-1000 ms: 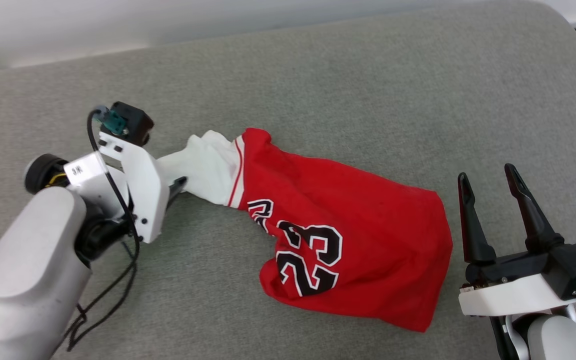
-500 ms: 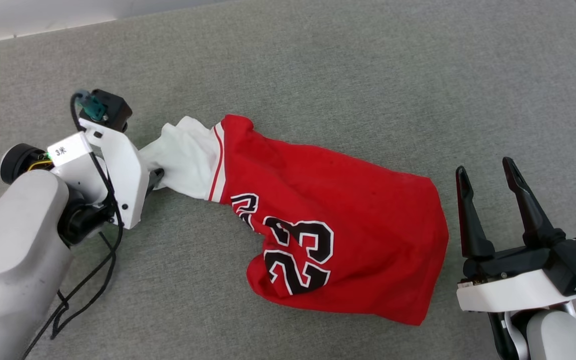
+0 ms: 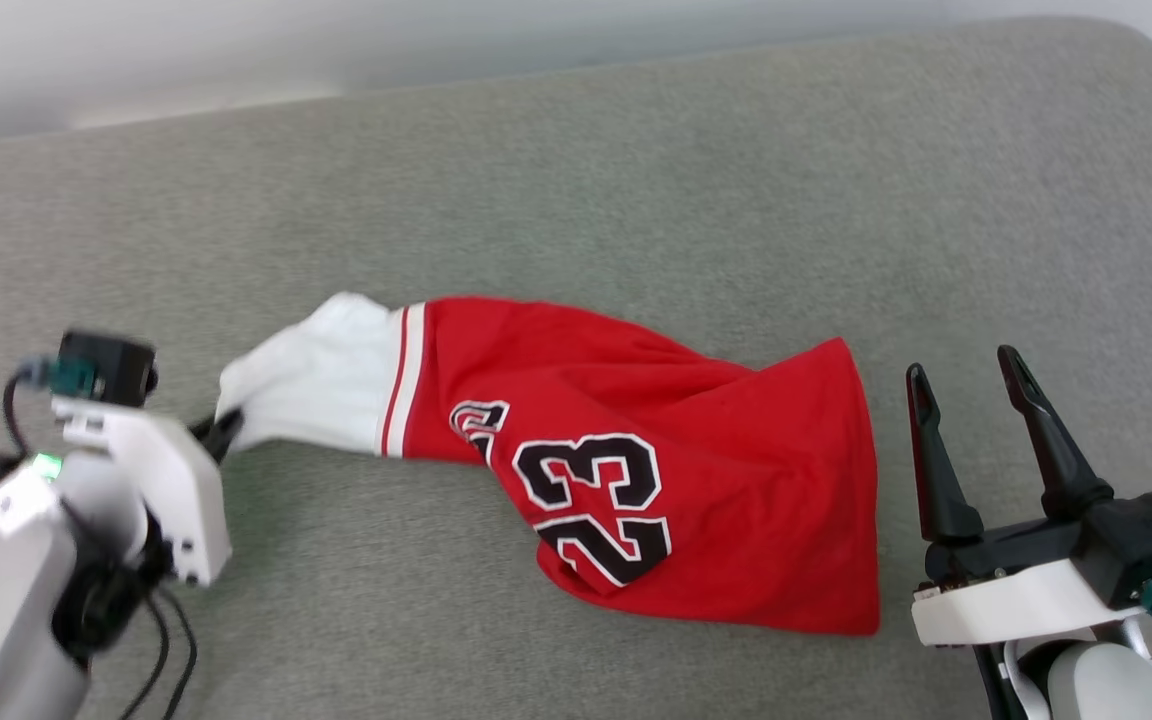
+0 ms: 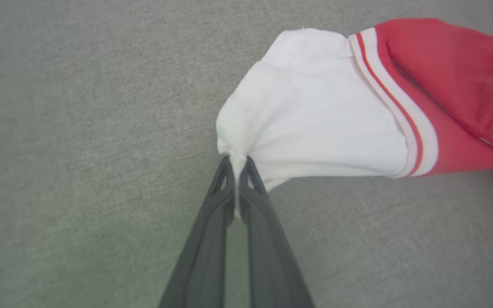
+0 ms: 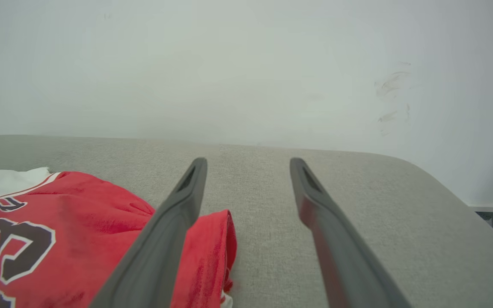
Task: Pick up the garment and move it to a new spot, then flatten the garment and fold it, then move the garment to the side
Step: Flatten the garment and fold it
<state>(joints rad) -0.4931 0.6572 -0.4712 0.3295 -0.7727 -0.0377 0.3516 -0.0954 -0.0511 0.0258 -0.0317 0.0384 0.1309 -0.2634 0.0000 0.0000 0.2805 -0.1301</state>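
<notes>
Pick-up step: left tool [image 4: 238, 160] clenches the garment [image 3: 736, 440] by its sleeve [image 4: 315, 111], frame's left; right tool [image 3: 961, 366] stands released. Next likely comes a release of the sleeve.

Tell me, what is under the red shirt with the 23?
The grey padded surface shows all around the shirt, so it likely lies on that. Whatever sits directly beneath is covered by the cloth.

Open grey fabric-covered table [image 3: 636, 150] is found beyond the crumpled red jersey T-shirt with white sleeve [image 3: 736, 500], as far as the pale wall [image 5: 246, 64]. The middle is blocked by that T-shirt, whose hem is seen just beside the right hand [image 3: 961, 362]; bare table is seen to that hand's right.
</notes>
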